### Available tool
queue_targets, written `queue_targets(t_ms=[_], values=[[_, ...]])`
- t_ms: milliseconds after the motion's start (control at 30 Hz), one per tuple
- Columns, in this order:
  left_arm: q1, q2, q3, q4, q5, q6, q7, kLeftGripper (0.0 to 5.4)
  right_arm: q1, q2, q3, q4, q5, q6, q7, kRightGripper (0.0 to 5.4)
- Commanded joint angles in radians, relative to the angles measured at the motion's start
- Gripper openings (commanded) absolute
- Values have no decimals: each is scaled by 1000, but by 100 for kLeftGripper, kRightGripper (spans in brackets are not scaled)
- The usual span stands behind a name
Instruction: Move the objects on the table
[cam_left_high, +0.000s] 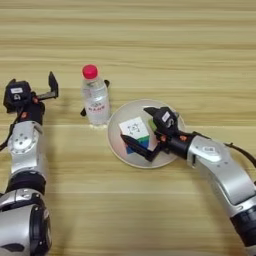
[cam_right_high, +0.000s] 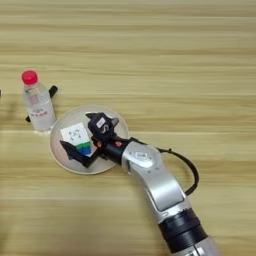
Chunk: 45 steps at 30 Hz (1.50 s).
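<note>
At centre frame, the right gripper (cam_left_high: 148, 131) reaches over the white plate (cam_left_high: 120, 127), its two black fingers spread to either side of the cube (cam_left_high: 135, 131), one above it and one below; whether the pads already touch it cannot be told. The cube sits on the plate, white face up, with blue and green showing along its lower side. It is judged rigid and light, with flat, smooth plastic faces, so a hold across two opposite sides, square and near the middle, looks safest; a corner grip would likely let it twist or slip.

Just left of the plate stands the bottle (cam_left_high: 95, 98), upright, red cap on top. It is judged light, thin-walled and easy to tip or squeeze, best taken low on the body rather than at the cap. A black pen (cam_left_high: 84, 112) lies behind the bottle, only its ends showing on either side; slim and round, it may roll.

At the left edge of the frame, the left gripper (cam_left_high: 42, 93) hovers with fingers parted and nothing in them, near the bottle. The table (cam_left_high: 175, 55) is bare wood in the upper frame.
</note>
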<state>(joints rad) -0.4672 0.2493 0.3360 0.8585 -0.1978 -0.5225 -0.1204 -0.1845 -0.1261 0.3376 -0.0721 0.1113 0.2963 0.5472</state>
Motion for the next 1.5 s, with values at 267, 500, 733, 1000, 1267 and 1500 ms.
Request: queue_targets(t_ms=[267,500,733,1000,1267,1500], values=[[-20,-3,-4,17,0,-14,4,538,7,16,27,11,-10,52,-23,540],[-19,-4,-3,17,-2,-16,2,538,6,12,34,11,-11,57,-20,540],[-18,-6,-3,15,-4,-17,2,538,4,10,40,33,-21,71,-24,540],[-22,-8,-2,22,-8,-19,-1,540,-5,5,48,48,-29,65,-13,452],[-27,-9,-1,31,-11,-23,-8,540,-15,3,41,48,-36,62,-13,367],[-34,-9,2,46,-14,-28,-16,540,-31,-7,23,59,-33,51,-11,338]])
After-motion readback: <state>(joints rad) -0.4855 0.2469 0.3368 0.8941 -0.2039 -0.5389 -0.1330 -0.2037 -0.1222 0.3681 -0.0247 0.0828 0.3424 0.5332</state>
